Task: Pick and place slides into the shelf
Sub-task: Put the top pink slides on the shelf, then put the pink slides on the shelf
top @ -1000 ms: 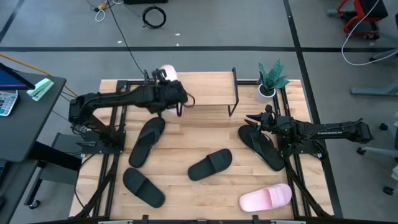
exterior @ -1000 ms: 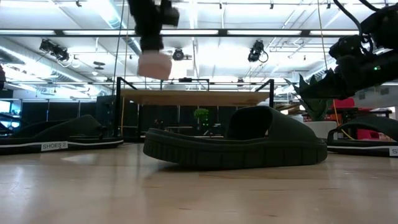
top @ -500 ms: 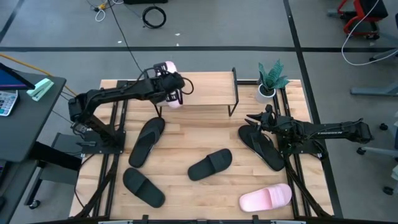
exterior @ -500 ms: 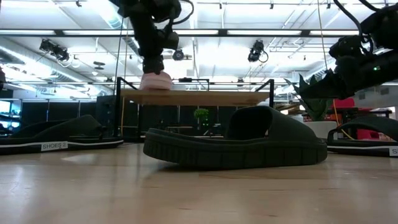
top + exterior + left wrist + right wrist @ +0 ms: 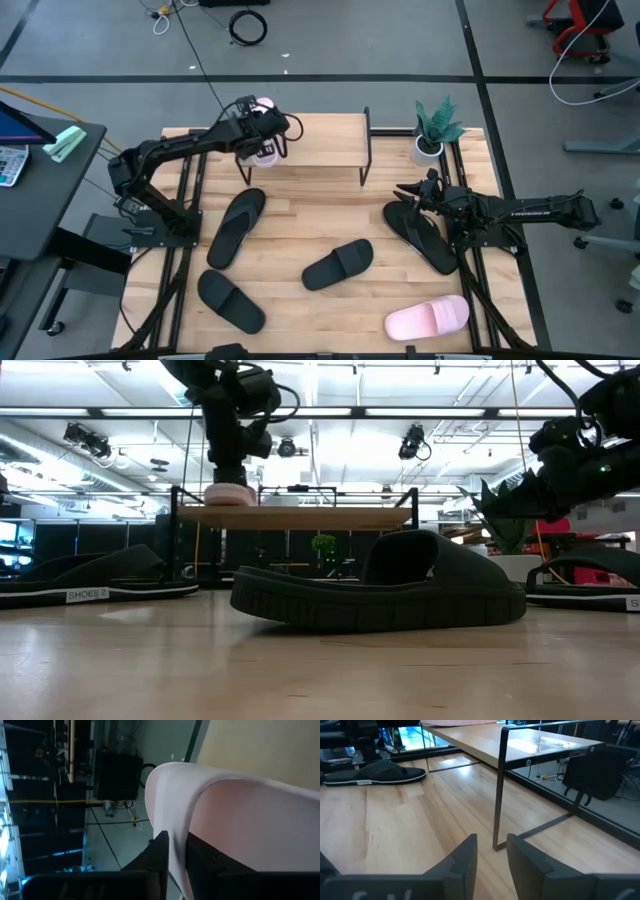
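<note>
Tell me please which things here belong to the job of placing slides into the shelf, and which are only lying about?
Belonging to the job:
- shelf
- pink slide on the shelf top, at the left gripper
- second pink slide
- two black slides

Only lying about:
- two black flip-flops, one under the right gripper
- potted plant
- cable coil on the floor

The table [image 5: 300, 220] is pale wooden planking with a light sheen. The shelf [image 5: 318, 135] has a smooth light wooden board on thin black metal rods — matt, with small bright screws. The pink slide [image 5: 210, 810] on it looks like soft, smooth matt foam; the black slide [image 5: 380, 595] near the table's middle is matt too, its sole edge ribbed. The floor [image 5: 400, 40] is dull grey, taped with dark lines.
</note>
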